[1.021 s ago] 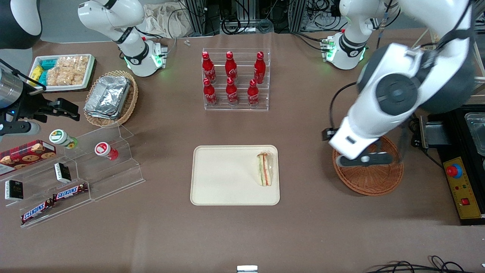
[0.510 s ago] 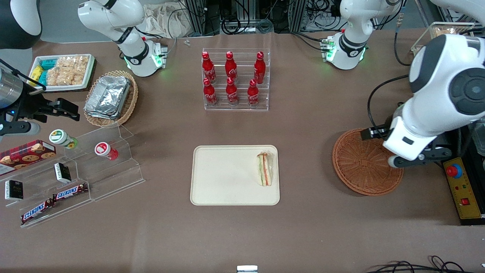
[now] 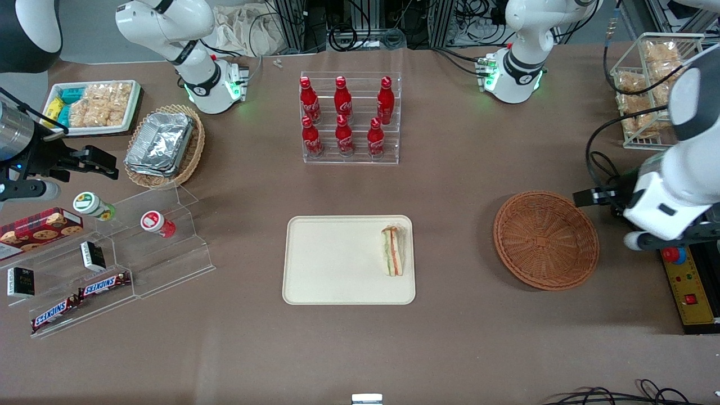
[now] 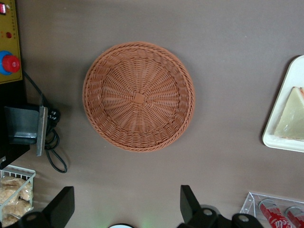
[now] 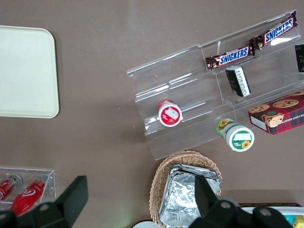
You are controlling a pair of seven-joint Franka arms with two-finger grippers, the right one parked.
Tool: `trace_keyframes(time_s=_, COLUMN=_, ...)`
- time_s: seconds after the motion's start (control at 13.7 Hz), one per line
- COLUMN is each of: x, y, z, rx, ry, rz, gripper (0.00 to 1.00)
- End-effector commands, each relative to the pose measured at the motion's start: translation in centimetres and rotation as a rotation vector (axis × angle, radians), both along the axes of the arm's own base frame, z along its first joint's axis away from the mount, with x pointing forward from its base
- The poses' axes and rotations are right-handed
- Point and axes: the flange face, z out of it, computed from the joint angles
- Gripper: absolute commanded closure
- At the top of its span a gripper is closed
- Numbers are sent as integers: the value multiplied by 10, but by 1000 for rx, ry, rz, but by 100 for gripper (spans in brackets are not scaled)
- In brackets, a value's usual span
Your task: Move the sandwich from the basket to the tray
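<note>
Wrapped sandwich (image 3: pixel 393 251) lies on tray (image 3: pixel 326 264) (basket (image 3: pixel 545 239) empty).

Down on the brown counter (image 5: pixel 104 42) sit two rounded corners of the flat cream-coloured rectangular tray (image 5: pixel 23 71), its visible surface bare, and well apart from it stands the clear acrylic stepped display stand (image 5: pixel 190 90). On that stand two brown Snickers bars (image 5: pixel 251 45) lie end to end on one step, a small black packet (image 5: pixel 237 80) sits just beside them, a red-lidded round cup (image 5: pixel 169 113) rests on another step, and a green-rimmed, sunflower-printed cup (image 5: pixel 236 135) sits close to a red box of chocolate-chip cookies (image 5: pixel 278 114). Near the stand there's the pale oval wicker basket (image 5: pixel 187 190) stacked with crinkled foil containers (image 5: pixel 187 202), and the clear rack of red cola bottles (image 5: pixel 23 190) sits nearer the tray.
</note>
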Motion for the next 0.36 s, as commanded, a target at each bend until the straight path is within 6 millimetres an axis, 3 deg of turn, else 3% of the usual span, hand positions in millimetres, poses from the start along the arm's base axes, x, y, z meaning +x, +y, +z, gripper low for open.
trace_keyframes(time_s=0.0, x=-16, y=12, z=12, rx=-15, ry=0, rz=-9, gripper=0)
trace_keyframes(time_s=0.07, x=-17, y=20, z=13, rx=-25, ry=-2, rz=1, gripper=0)
trace_keyframes(time_s=0.29, x=-16, y=17, z=13, rx=-33, ry=-4, rz=-5, gripper=0)
